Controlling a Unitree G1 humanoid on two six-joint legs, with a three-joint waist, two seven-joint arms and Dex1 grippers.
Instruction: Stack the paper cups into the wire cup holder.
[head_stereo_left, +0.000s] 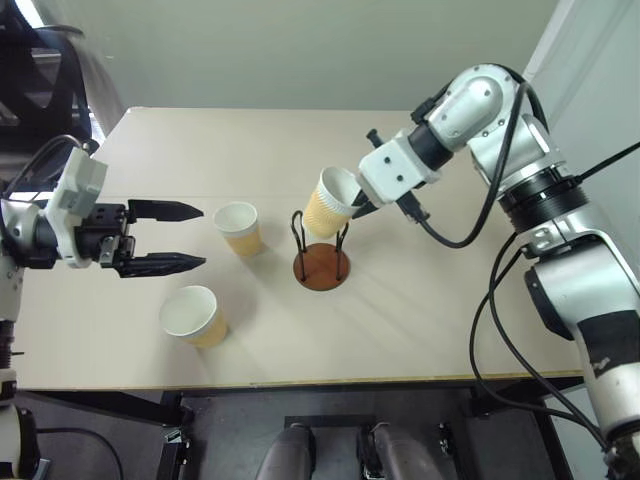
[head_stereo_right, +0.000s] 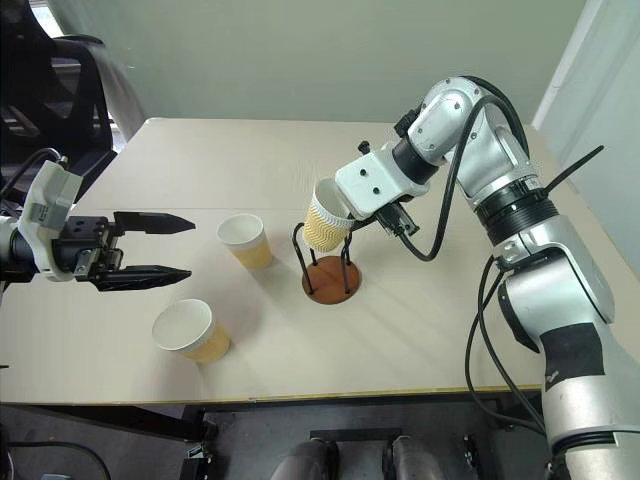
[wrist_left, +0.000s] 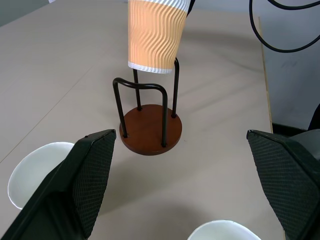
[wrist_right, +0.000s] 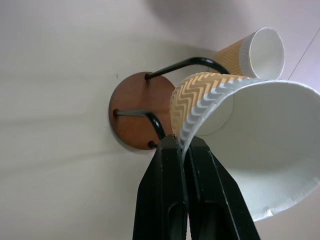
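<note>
Right gripper (wrist_right: 184, 145) pinches a paper cup's (head_stereo_left: 330, 203) rim, tilted above the wire cup holder (head_stereo_left: 321, 264) — left gripper (head_stereo_left: 188, 237) spread, empty, well apart.

Paper cup (wrist_left: 156, 36) above wire cup holder (wrist_left: 150, 131)

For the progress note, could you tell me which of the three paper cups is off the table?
The cup pinched at its rim by the right gripper, tilted above the wire cup holder. The other two stand upright on the table.
</note>
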